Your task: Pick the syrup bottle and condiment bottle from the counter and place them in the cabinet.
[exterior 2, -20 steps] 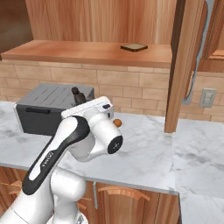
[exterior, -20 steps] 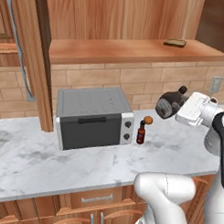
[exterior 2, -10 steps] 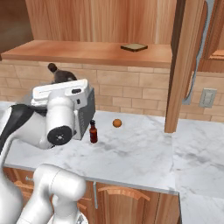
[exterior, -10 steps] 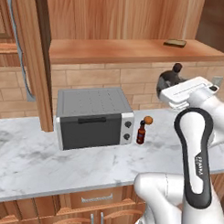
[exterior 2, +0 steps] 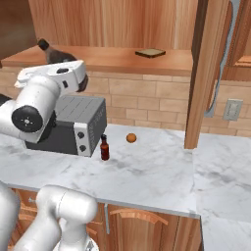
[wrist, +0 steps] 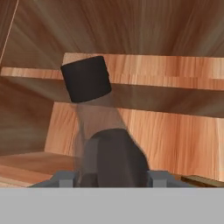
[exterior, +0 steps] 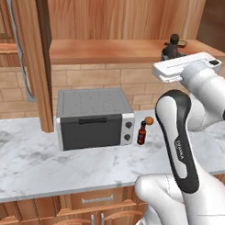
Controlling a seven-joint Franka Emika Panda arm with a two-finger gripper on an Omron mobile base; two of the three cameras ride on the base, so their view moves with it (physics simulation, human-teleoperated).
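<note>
My gripper (wrist: pixel 111 175) is shut on the syrup bottle (wrist: pixel 105 144), a dark bottle whose neck and cap point away from the hand. In the left base view the syrup bottle (exterior: pixel 172 45) rises just above my white hand, level with the cabinet (exterior: pixel 102 49) shelf edge. The right base view shows the syrup bottle (exterior 2: pixel 55 53) tilted in front of the cabinet (exterior 2: pixel 127 57) shelf. Down on the counter (exterior: pixel 62 163), the small dark-red condiment bottle (exterior: pixel 141 133) stands upright beside the toaster oven; it is also seen as the condiment bottle (exterior 2: pixel 104 148) on the counter (exterior 2: pixel 147 176).
A grey toaster oven (exterior: pixel 93 117) sits on the counter's left part. A small orange ball (exterior: pixel 149 120) lies just behind the condiment bottle. A flat dark item (exterior 2: pixel 150 52) rests on the shelf. An open cabinet door hangs at the right.
My arm has raised the syrup bottle from just above counter height up to the level of the cabinet shelf. The condiment bottle and ball have stayed put.
</note>
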